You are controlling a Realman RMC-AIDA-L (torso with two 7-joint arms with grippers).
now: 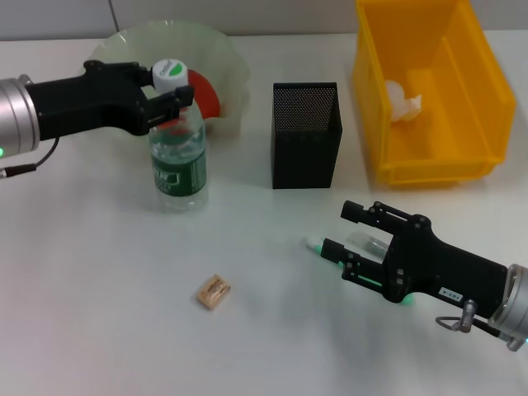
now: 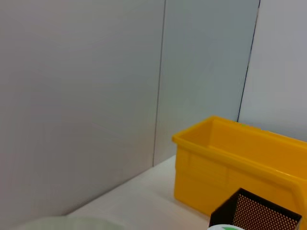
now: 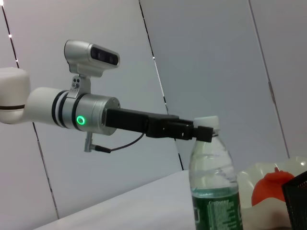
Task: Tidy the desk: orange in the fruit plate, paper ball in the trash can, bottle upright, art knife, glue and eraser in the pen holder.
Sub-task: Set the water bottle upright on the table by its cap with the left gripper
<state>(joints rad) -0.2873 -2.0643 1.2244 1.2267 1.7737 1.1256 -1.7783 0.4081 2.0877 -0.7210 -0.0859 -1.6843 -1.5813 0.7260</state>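
The clear water bottle [image 1: 177, 161] with a green label stands upright in front of the pale green fruit plate [image 1: 223, 54], which holds the orange [image 1: 206, 92]. My left gripper [image 1: 172, 103] is shut around the bottle's neck under the white cap; the right wrist view shows this too [image 3: 201, 132]. My right gripper [image 1: 345, 233] hovers low over the table at front right, open near a white glue stick [image 1: 314, 243] with a pale green tip. The tan eraser [image 1: 213, 291] lies on the table in front. The paper ball [image 1: 403, 99] lies in the yellow bin [image 1: 462, 161]. The art knife is not in view.
The black mesh pen holder [image 1: 305, 136] stands mid-table between the bottle and the yellow bin. The left wrist view shows the bin [image 2: 230, 167], the holder's rim [image 2: 259, 211] and a grey wall. The right wrist view shows the bottle [image 3: 211, 191] and the orange [image 3: 269, 189].
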